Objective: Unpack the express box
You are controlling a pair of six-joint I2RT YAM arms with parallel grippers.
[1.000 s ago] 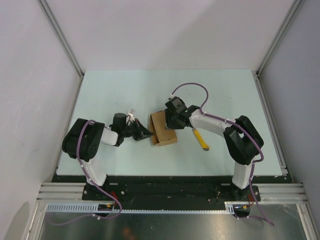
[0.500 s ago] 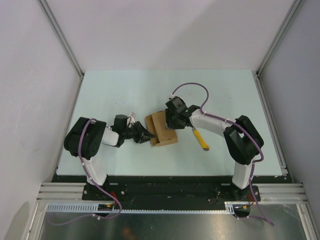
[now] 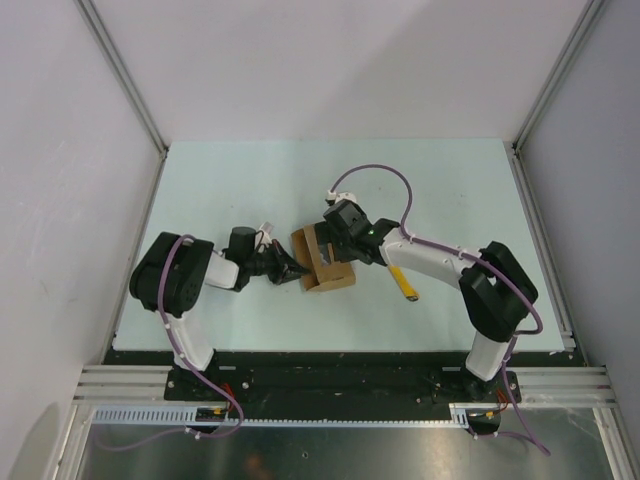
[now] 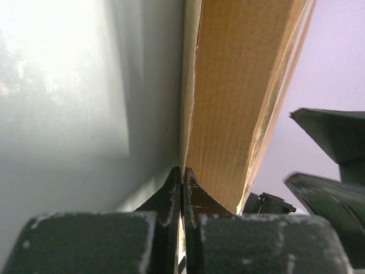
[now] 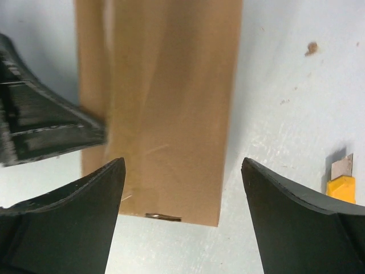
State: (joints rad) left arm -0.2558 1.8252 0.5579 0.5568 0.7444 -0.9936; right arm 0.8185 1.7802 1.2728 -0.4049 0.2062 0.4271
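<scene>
Where everything rests: pale green flat counter (image 3: 220, 180), enclosed by white side panels.
Right arm: black-and-white jointed right arm (image 3: 430, 256) reaches leftward across the counter, with its wrist above the box.
Left arm: black-and-white jointed left arm (image 3: 185, 280) lies low and points rightward at the box's left side.
Express box: small flat brown cardboard express box (image 3: 330, 268) (image 5: 171, 85) (image 4: 239, 85) sits mid-counter between the two arms, its flap lid open on the left side.
Utility knife: slim yellow-and-black utility knife (image 3: 403, 279) (image 5: 342, 185) lies on the counter just right of the box, apart from it.
Right jaws: released and spread wide, hanging over one end of the box, clear of the cardboard.
Left jaws: clenched tight, tips at the edge of the cardboard flap. I cannot tell whether cardboard is pinched between them.
</scene>
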